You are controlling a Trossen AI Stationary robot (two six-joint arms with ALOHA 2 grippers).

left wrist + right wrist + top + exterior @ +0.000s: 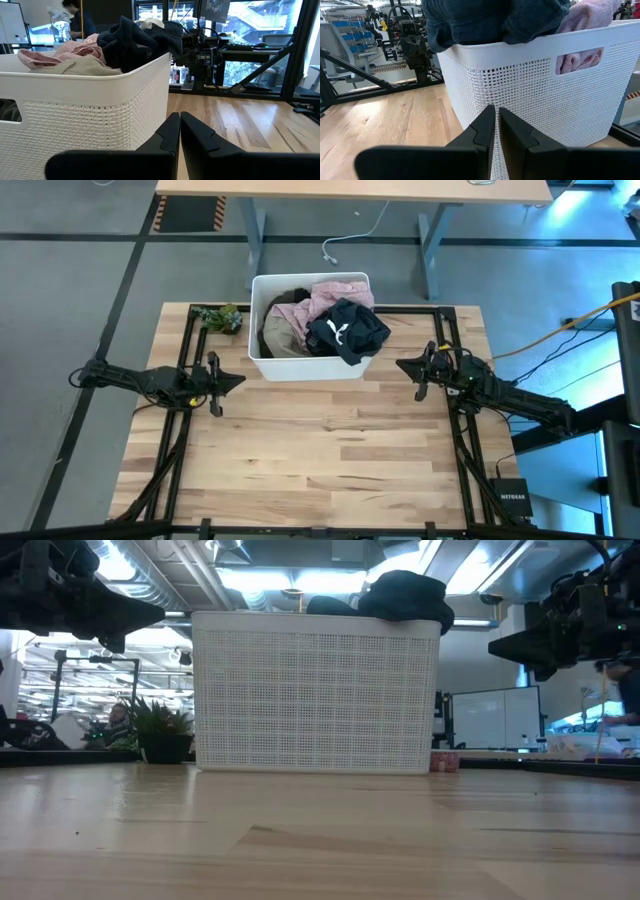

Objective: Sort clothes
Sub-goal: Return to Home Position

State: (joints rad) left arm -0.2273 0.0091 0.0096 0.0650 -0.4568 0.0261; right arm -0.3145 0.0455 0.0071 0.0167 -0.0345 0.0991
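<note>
Heaped in white bin [300, 368]: dark garment with white drawstring [347, 330] crumpled on top, overhanging rim; pink garment [335, 292] and olive-beige garment [278, 335] beneath.

A robotics lab in an open, industrial-looking hall. A pale wood worktop [320, 440] carries a black metal frame [185, 360], with the left arm [150, 380] and right arm [500, 392] mounted at its sides. A NETGEAR box [512, 502] sits at the near right corner, and a yellow cable [590, 315] trails over the grey floor on the right. On the far side stands a desk [350, 188]. Overhead run bare ceiling ducts [150, 585] and strip lights. Beyond the worktop there are a whiteboard [12, 22], shelves of blue bins [350, 27], tall windows [260, 40] and a person [80, 20] at work.
</note>
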